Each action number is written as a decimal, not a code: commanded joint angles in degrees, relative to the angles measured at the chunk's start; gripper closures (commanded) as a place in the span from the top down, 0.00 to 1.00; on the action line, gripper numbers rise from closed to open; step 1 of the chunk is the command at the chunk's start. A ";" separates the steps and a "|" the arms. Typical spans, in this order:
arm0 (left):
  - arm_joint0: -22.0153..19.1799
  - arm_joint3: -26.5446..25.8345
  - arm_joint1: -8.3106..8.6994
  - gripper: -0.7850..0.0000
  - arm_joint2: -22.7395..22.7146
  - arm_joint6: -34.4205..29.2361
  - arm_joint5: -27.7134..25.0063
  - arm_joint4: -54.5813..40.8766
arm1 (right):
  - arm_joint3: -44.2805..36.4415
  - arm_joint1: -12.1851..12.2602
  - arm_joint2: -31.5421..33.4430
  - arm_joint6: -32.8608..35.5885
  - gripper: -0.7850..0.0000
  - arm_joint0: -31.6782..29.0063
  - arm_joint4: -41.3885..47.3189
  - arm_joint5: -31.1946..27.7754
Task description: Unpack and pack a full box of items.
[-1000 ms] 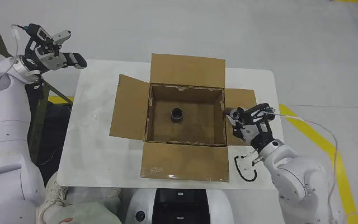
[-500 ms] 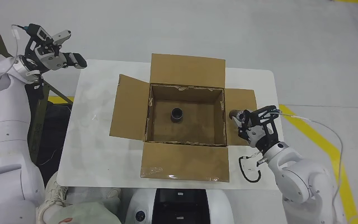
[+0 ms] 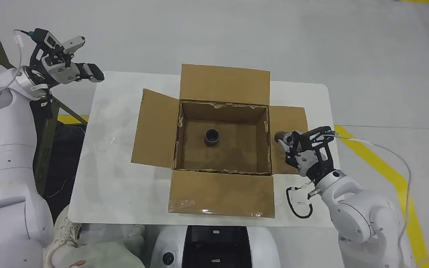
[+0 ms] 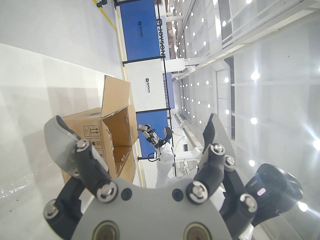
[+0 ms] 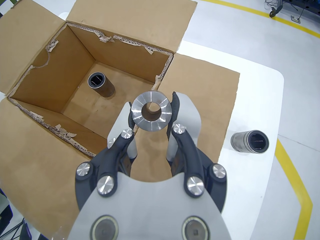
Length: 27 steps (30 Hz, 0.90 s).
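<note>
An open cardboard box (image 3: 201, 194) stands in the middle of the white table (image 3: 114, 167). A dark linear bearing (image 3: 213, 137) stands upright on the box floor (image 5: 100, 84). My right gripper (image 3: 285, 141) is over the box's right flap, just outside the wall, shut on a silver metal bushing (image 5: 151, 112) with a hole through it. A second bearing (image 5: 250, 141) stands upright on the table past that flap. My left gripper (image 3: 90, 56) hangs open and empty past the table's far left corner; from there the box (image 4: 92, 128) is visible across the table.
All box flaps (image 5: 132, 11) are folded outward, with torn edges along the rim. Yellow floor lines (image 3: 375, 157) run to the right of the table. The left side of the table is bare.
My right gripper with the bushing shifted a little rightward and nearer the table's front edge, then stopped. The left arm kept still.
</note>
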 commanded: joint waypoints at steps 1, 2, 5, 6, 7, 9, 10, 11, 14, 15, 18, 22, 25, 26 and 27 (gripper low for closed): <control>0.00 0.00 0.00 1.00 0.00 0.00 0.00 0.00 | 0.00 0.00 0.00 0.00 0.00 0.00 0.00 0.00; 0.00 0.00 0.00 1.00 0.00 0.00 0.00 0.00 | 0.00 0.00 0.00 0.00 0.00 0.00 0.00 0.00; 0.00 0.00 0.00 1.00 0.00 0.00 0.00 0.00 | 0.07 0.00 0.02 -0.19 0.00 0.01 -0.02 0.07; 0.00 0.00 0.00 1.00 0.00 0.00 0.00 0.00 | 0.31 0.02 0.16 -0.83 0.00 -0.02 -0.22 0.32; 0.00 0.00 0.00 1.00 0.00 0.00 0.00 0.00 | 0.42 0.06 0.37 -1.12 0.00 -0.12 -0.45 0.47; 0.00 0.00 0.00 1.00 0.00 0.00 0.00 0.00 | 0.14 0.15 1.28 -1.37 0.00 -0.58 -0.29 0.78; 0.00 0.00 0.00 1.00 0.00 0.00 0.00 0.00 | -0.24 0.20 2.01 -1.47 0.00 -1.03 0.38 0.93; 0.00 0.00 0.00 1.00 0.00 0.00 0.00 0.00 | -0.86 0.26 3.03 -1.61 0.00 -1.69 1.30 0.97; 0.00 0.00 0.00 1.00 0.00 0.00 0.00 0.00 | -2.78 0.47 6.66 -2.41 0.00 -4.59 3.28 0.41; 0.00 0.00 0.00 1.00 0.00 0.00 0.00 0.00 | -3.17 0.53 7.99 -2.90 0.00 -5.64 3.74 0.30; 0.00 0.00 0.00 1.00 0.00 0.00 0.00 0.00 | -3.63 0.67 11.71 -4.39 0.00 -8.60 5.08 -0.05; 0.00 0.00 0.00 1.00 0.00 0.00 0.00 0.00 | -2.77 0.74 16.09 -6.01 0.00 -12.14 6.62 0.16; 0.00 0.00 0.00 1.00 0.00 0.00 0.00 0.00 | -0.94 0.77 18.16 -6.41 0.00 -13.80 7.45 0.55; 0.00 0.00 0.00 1.00 0.00 0.00 0.00 0.00 | -0.20 0.79 18.52 -6.37 0.00 -14.05 7.53 0.70; 0.00 0.00 0.00 1.00 0.00 0.00 0.00 0.00 | 0.44 0.81 18.70 -6.26 0.00 -14.18 7.59 0.85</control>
